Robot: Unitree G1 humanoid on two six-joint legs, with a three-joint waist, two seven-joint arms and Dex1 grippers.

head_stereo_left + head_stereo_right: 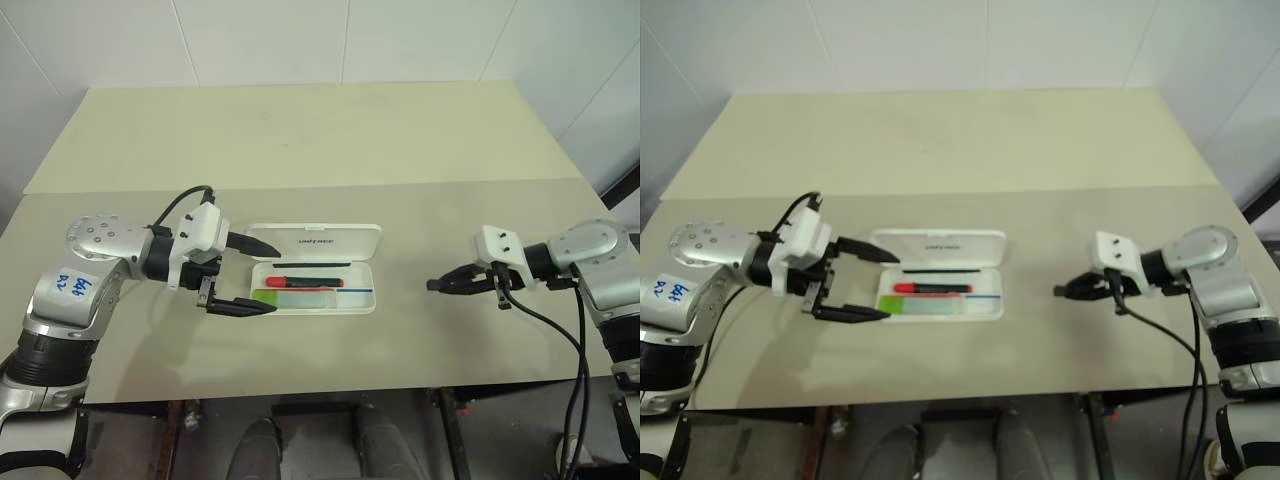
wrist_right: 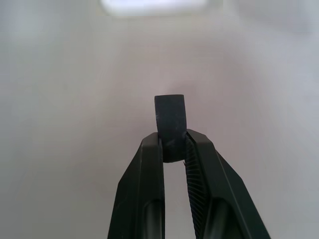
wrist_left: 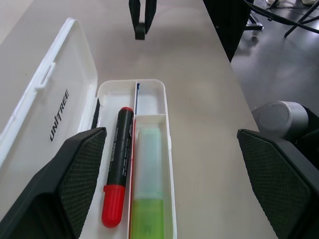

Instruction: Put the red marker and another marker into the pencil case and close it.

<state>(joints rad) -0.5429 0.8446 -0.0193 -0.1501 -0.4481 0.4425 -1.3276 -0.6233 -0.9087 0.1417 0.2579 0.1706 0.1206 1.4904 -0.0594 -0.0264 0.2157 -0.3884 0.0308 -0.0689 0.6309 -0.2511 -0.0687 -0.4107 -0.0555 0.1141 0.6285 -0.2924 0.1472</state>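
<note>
the pencil case (image 1: 372,300) lies open mid-table, lid flat behind it, with the red marker (image 1: 310,282) and the green-capped marker (image 1: 295,297) already side by side in the tray. the left gripper (image 1: 248,275) hovers at the case's left end, fingers spread wide and empty. the right gripper (image 2: 172,144), well off to the right, is clamped on a small black block (image 2: 170,124). likely risks: that block getting carried toward the case, or the wide left fingers shoving the light case sideways instead of folding the lid.
</note>
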